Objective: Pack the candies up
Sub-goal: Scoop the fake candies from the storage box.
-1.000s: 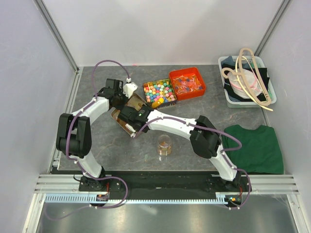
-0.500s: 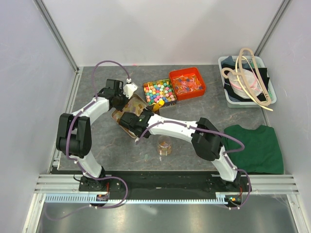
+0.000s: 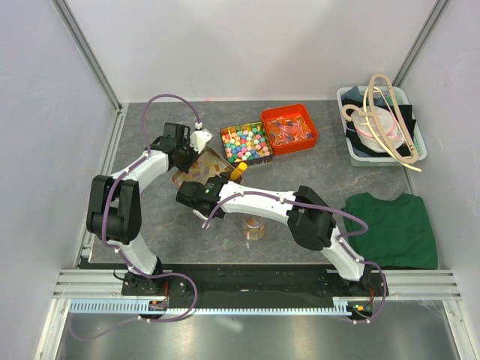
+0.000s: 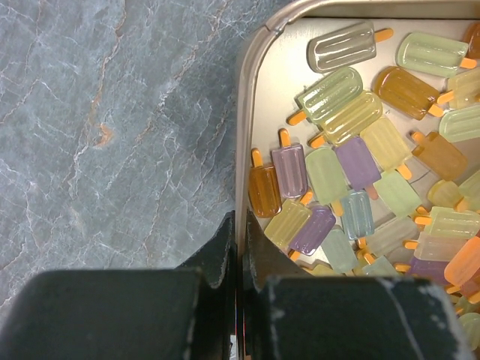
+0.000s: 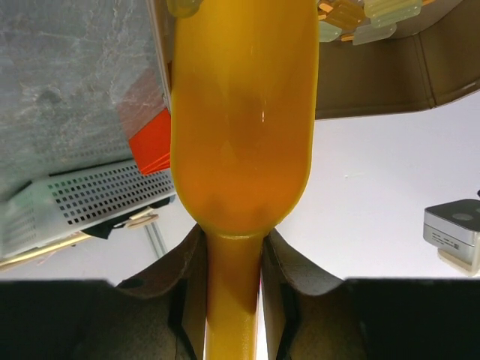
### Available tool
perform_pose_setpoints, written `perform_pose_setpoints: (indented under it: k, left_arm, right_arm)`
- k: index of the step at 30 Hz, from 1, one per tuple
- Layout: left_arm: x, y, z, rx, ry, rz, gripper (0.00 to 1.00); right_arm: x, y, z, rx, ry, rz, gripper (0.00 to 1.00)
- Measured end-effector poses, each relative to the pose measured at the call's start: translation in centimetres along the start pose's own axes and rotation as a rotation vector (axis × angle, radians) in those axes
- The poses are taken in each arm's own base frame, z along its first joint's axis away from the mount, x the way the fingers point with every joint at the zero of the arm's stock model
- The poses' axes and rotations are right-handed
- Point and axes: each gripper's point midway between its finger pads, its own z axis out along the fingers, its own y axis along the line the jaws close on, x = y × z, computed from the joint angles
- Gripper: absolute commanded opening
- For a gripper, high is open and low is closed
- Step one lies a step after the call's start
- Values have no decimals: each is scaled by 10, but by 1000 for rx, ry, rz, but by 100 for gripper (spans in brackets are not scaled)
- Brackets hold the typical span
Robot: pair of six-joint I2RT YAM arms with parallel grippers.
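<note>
While the left gripper (image 4: 240,241) has its fingers pressed together on the thin metal rim of the tray (image 4: 244,150), one finger inside the wall and one outside, the candies (image 4: 339,168) lie heaped in that tray: flat, translucent ice-lolly shapes in pale green, yellow, orange and mauve, each with a small orange stick. From above, the left arm folds back at its elbow by the left edge of the table (image 3: 150,217), and its forearm runs forward and to the right, so that the left gripper (image 3: 183,155) meets the tray at its far left side. From its base at the near right, the right arm stretches low and long across the table to the left, and the right gripper (image 3: 196,193) sits at the tray's near side. The right gripper (image 5: 232,259) pinches the narrow handle of a yellow scoop (image 5: 241,112), whose broad bowl points away from the wrist toward a few candies (image 5: 379,9) at the tray's edge. Whether the scoop touches them cannot be told. A clear cup (image 3: 254,225) stands on the table just on the near side of the right forearm, apart from the tray.
</note>
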Motion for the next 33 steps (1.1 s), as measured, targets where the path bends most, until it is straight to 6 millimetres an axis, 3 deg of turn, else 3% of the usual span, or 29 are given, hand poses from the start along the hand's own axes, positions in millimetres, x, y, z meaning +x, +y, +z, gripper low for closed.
perform_pose_setpoints:
  k: [8,18,33]
  left_arm:
    - [10,-2,0,-3,32,-4,2]
    - [15,-3,-4,-9,37,-9,2]
    - [17,-12,-4,27,37,-9,2]
  right_arm:
    - [-10,6,6,-40,-62,83,0]
    - [-8,13,21,-105,-152,177,0]
    - [-26,15,28,-119,-209,148,0]
